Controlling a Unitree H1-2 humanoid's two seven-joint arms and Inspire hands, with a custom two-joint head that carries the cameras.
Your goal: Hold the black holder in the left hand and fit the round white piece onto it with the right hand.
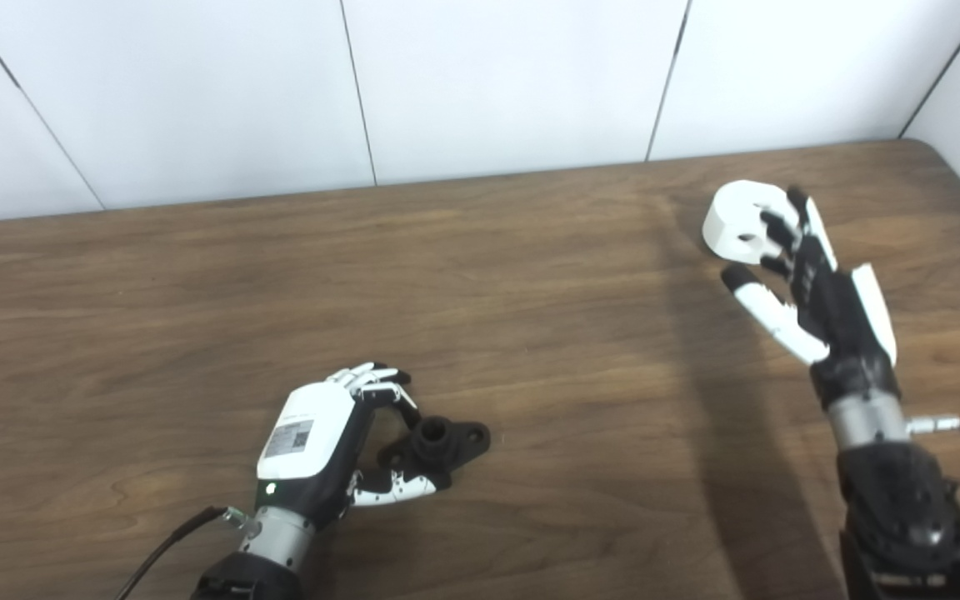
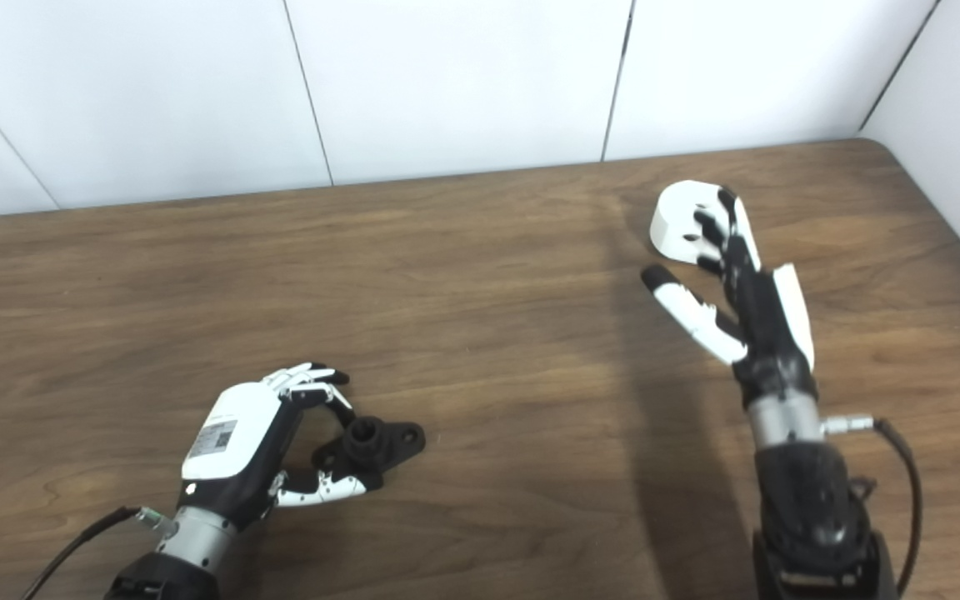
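The brown wooden table point(image 1: 480, 275) runs back to a white panelled wall point(image 1: 497, 83), and its rounded far right corner shows in both views, with a second wall closing in just beyond it. The round white piece point(image 1: 734, 218) sits near that corner, not far from the back edge. A wide stretch of bare wood lies between the two hands, which are well apart.

The right hand point(image 1: 813, 283) reaches up the right side, its fingertips point(image 1: 776, 225) hovering above the white piece while the thumb sticks out to the left, clear of it (so the grip is not closed round the piece). The piece's right part is hidden behind those fingers.

Low on the left, the left hand point(image 2: 238, 450) curls around the black holder point(image 2: 372, 443), which lies on the table; thumb below it, fingers arched above, touching its near end. Whether the hold is firm I cannot make out, since black fingertips blur into the black holder.

Both arms are cut off by the bottom edge. The left eye view shows a hole in the white piece's top face; in the right eye view, fingers cover only the right part of that face.
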